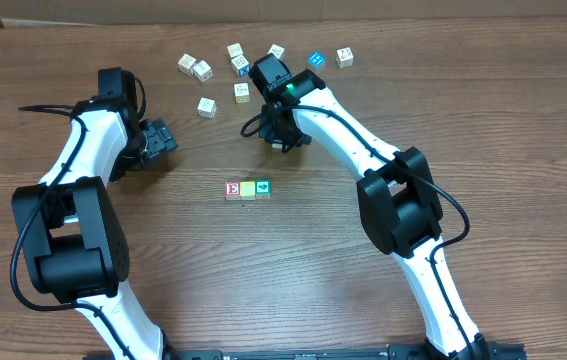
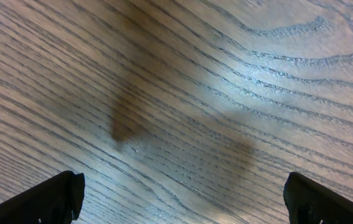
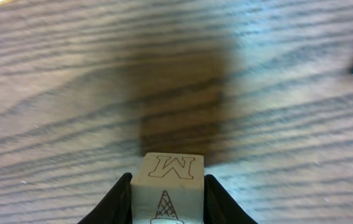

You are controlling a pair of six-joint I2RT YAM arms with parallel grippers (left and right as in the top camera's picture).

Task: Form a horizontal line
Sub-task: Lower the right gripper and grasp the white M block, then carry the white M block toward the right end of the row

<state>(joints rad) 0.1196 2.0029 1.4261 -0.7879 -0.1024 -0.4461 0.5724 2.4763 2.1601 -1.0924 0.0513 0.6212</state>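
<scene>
Three cubes form the horizontal line (image 1: 248,189) on the table (image 1: 413,60); the fourth is pending.
The right gripper (image 3: 167,200) is closed on the white "M" cube (image 3: 167,177), well apart from the row; the left gripper (image 2: 182,196) is open, empty. Risk: a skewed release knocks the teal end cube (image 1: 263,188).

Loose cubes (image 1: 206,106) behind row (image 1: 248,189), M cube (image 3: 167,177) in R hand (image 1: 281,138) btwn.

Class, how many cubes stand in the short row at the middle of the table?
3: the red cube at one end, the yellow cube in the middle, the green cube at the other end. None looks hidden there.
</scene>
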